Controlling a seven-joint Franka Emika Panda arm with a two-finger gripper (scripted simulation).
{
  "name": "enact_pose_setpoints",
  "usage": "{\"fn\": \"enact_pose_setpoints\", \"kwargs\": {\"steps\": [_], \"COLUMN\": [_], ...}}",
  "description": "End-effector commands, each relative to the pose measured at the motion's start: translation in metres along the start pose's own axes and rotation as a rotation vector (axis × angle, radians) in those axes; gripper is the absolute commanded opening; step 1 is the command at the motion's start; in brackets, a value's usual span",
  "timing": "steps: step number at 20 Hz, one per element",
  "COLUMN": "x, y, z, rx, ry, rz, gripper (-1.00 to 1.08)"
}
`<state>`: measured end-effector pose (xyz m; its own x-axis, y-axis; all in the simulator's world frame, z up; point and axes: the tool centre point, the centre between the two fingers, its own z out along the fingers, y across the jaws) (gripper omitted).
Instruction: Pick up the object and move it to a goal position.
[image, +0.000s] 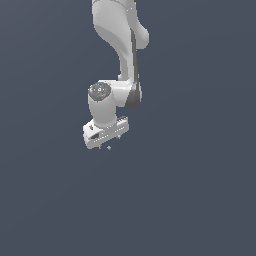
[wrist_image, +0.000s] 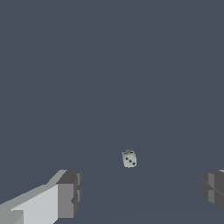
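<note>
**Tool Spread Above the Object: Alignment Before the Grasp**

**State of the tool.** In the wrist view the two fingers (wrist_image: 65, 199) stand well apart at opposite edges of the picture, with open space between them. The tool (wrist_image: 140, 194) is spread and pinches nothing. In the exterior view the tool (image: 104, 146) points downward from the arm (image: 117, 60), with its fingertips only just discernible below the hand body.

**Location of the object.** The object (wrist_image: 129, 158) is a small pale cube with dark pips, resembling a die. It rests on the plain dark worktop (wrist_image: 109, 65). In the exterior view the object (image: 109, 147) shows only as a pale speck just beside the fingertips; that view does not show how far the tool stands above the worktop.

**Governing relation.** In the wrist view the object lies within the span between the two fingers, close to the midline but beyond the fingertips, apart from both. The object is not touched by either finger. Being roughly cubic, it has no long axis, so wrist rotation is judged not critical.

**Assessment.** The task stands at the approach step; the grasp is not yet made. The coming move probably calls for a short advance toward the object and a descent until the fingers flank it. A goal position is not marked in either view.
</note>
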<state>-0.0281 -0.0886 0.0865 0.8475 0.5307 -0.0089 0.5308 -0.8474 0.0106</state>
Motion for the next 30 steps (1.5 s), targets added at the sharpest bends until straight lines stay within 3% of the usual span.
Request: {"fn": "enact_pose_setpoints", "kwargs": {"steps": [1, 12, 20, 30], "x": [-0.004, -0.013, -0.014, -0.014], "y": [0.001, 0.003, 0.003, 0.002], "z": [0.008, 0.027, 0.033, 0.074], "rx": [0.003, 0.009, 0.010, 0.010], "ry": [0.003, 0.009, 0.009, 0.010], "rz": [-0.047, -0.155, -0.156, -0.160], "gripper": [1.00, 1.00, 1.00, 1.00]}}
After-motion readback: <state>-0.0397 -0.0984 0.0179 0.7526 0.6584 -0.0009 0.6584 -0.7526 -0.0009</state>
